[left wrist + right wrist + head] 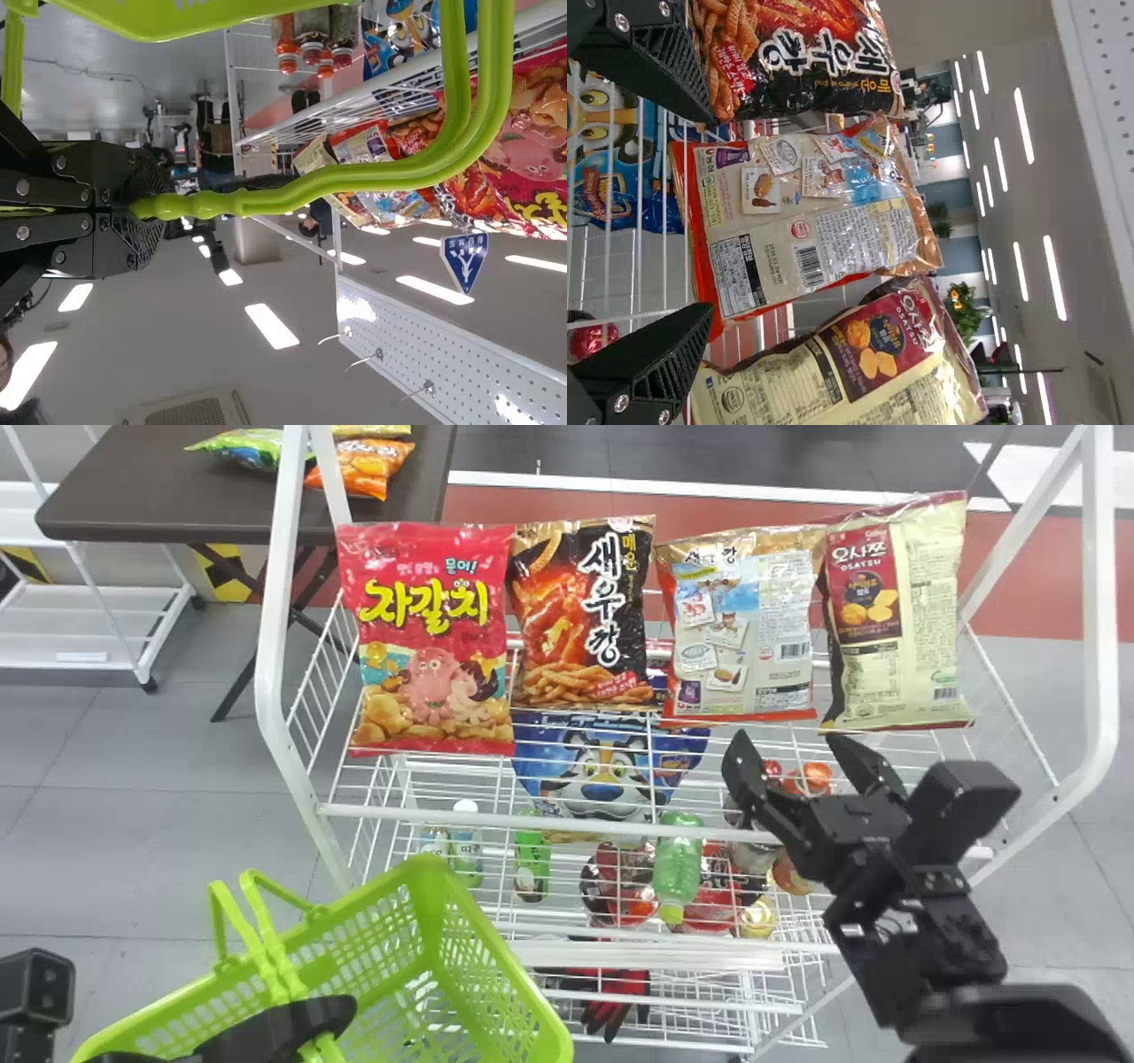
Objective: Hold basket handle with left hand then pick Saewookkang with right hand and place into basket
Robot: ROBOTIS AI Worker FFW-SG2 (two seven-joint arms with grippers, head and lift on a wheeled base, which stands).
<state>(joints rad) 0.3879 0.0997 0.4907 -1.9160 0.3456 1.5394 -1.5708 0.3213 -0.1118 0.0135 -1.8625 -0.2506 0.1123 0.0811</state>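
Jaws of left gripper (pixel 306 1019) clamped on green basket handle (pixel 354 180); jaws of right gripper (pixel 787 739) apart, before back-facing Saewookkang bag (pixel 744 633) on right.

"What stands at the ends of the white rack's (pixel 532 823) top row?"

"A red bag (pixel 434 722) with a pink octopus at the left, and a cream bag (pixel 899 686) with a maroon panel at the right."

"And lower down?"

"A blue bag (pixel 549 757) with a cartoon tiger, and a green bottle (pixel 680 859)."

"What about back on the left?"

"A dark table (pixel 133 487), with an orange packet (pixel 359 469) beside a green packet (pixel 248 450)."

"Any wall things?"

"A pegboard panel (pixel 443 341) with hooks, in the left wrist view."
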